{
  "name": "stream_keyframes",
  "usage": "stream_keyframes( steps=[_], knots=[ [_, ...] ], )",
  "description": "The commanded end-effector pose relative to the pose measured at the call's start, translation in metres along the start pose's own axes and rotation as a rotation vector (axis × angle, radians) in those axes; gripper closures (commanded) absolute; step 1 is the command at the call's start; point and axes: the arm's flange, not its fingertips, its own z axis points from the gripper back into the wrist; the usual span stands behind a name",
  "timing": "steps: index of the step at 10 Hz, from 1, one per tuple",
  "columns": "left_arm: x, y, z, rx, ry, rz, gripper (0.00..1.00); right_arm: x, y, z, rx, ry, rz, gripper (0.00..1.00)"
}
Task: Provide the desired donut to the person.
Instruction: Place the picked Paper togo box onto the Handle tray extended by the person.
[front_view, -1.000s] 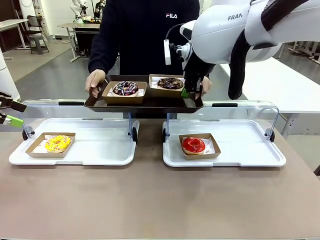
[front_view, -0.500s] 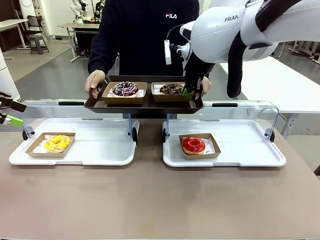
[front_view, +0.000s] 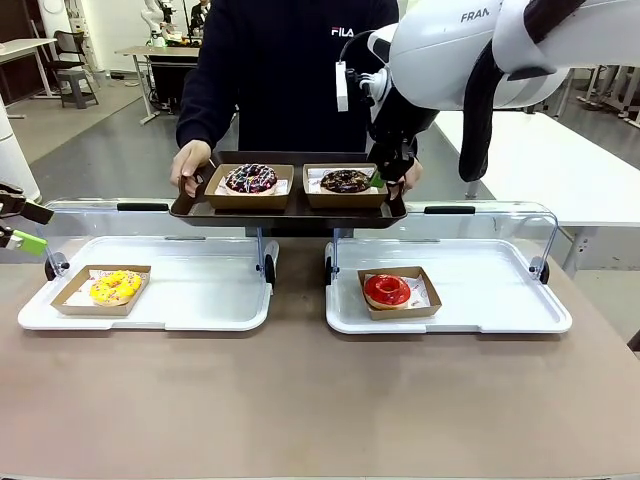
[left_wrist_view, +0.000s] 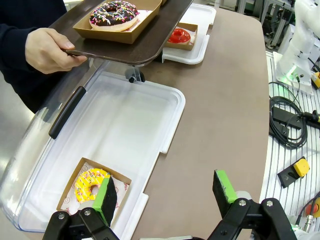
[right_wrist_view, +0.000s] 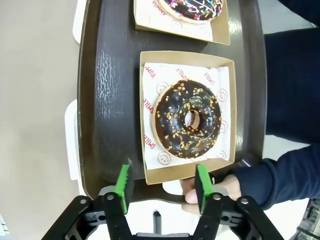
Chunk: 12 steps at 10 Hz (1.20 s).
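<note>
Right gripper (right_wrist_view: 161, 189): I see its jaws spread apart above the near edge of the chocolate donut's box, green pads to either side of that edge, gripping nothing. In the front view it hangs at the tray's right end (front_view: 385, 172).
Left gripper (left_wrist_view: 167, 192): I read it as fully spread and empty, parked off the left side of the table (front_view: 20, 225), over the corner of the left bin.
Chocolate donut (right_wrist_view: 189, 119): it sits in a brown paper box with a printed liner, on the right half of the dark tray (front_view: 290, 210).
Sprinkled donut (front_view: 250, 178): 1 more chocolate donut with coloured sprinkles, in its own box on the tray's left half, just beside the first box.
Person (front_view: 290, 70): stands at the far side in a dark navy top, holding the tray level with a hand at each end; left-end hand (front_view: 190, 162), the other hand under the right gripper (right_wrist_view: 210, 187).
Yellow donut (front_view: 115, 287): boxed in the left clear bin (front_view: 200, 300), lid up.
Red donut (front_view: 386, 290): boxed in the right clear bin (front_view: 490, 300), lid up.
</note>
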Motion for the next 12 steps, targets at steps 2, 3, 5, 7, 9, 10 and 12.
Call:
stream_keyframes(
  steps=[2,3,5,7,9,10,12],
  knots=[
    [-0.0011,0.0001,-0.0003,0.003,0.001,0.005,0.0,-0.0043,0.0029,0.0106,0.042,-0.048,0.025,0.0],
    [-0.0011,0.0001,-0.0003,0.003,0.001,0.005,0.0,-0.0038,0.0038,0.0128,0.048,-0.054,0.031,0.0],
    [-0.0011,0.0001,-0.0003,0.003,0.001,0.005,0.0,-0.0035,0.0016,0.0131,0.066,-0.049,0.033,0.0],
    [-0.0011,0.0001,-0.0003,0.003,0.001,0.005,0.0,-0.0044,-0.0028,0.013,0.073,-0.051,0.017,0.0],
    [-0.0011,0.0001,-0.0003,0.003,0.001,0.005,0.0,-0.0009,0.0032,0.0118,0.048,-0.025,0.014,0.0],
    [-0.0011,0.0001,-0.0003,0.003,0.001,0.005,0.0,-0.0009,0.0032,0.0118,0.048,-0.025,0.014,0.0],
    [-0.0011,0.0001,-0.0003,0.003,0.001,0.005,0.0,-0.0009,0.0032,0.0118,0.048,-0.025,0.014,0.0]
  ],
)
